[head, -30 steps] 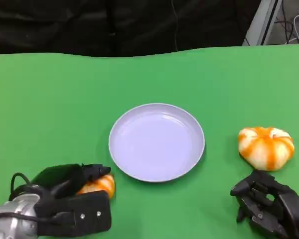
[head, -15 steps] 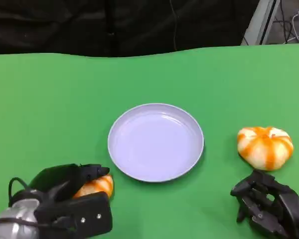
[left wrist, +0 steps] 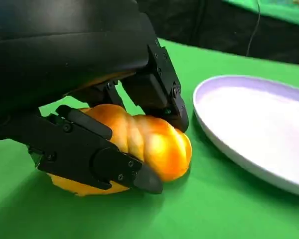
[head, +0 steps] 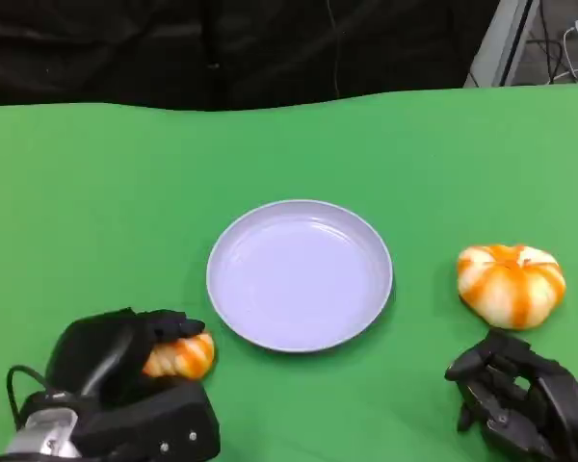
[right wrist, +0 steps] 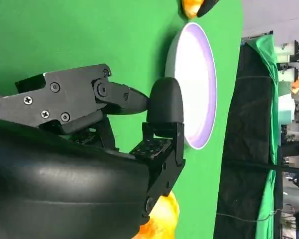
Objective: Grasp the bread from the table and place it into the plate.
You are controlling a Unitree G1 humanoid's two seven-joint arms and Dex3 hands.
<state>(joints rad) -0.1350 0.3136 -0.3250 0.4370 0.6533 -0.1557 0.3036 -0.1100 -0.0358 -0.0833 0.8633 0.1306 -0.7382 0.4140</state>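
A green cloth-covered counter (head: 96, 192) holds a round, shallow, pale lilac plate (head: 300, 275) at its middle, with nothing in it. Near the front left, the robot's black left hand (head: 125, 361) is wrapped around a small, glossy, orange-glazed bread roll (head: 180, 354). The roll lies just left of the plate's near rim, close but not touching it, so the plate sits to the hand's right and a little farther away from the robot. From the left wrist camera, the roll's (left wrist: 139, 144) ridged body points lengthwise toward the plate (left wrist: 259, 129), and the fingers (left wrist: 99, 159) close over and under it, touching its crust. It appears to rest on the cloth or barely above it; which one cannot be told.

On the right, a larger round bun with orange and white stripes (head: 512, 283) sits well clear of the plate. The black right hand (head: 520, 395) rests just in front of it, not touching, fingers closed together and holding nothing.

The left hand is the nearer one to the plate with bread in its grip; a short carry rightward and forward would likely bring the roll over the rim.
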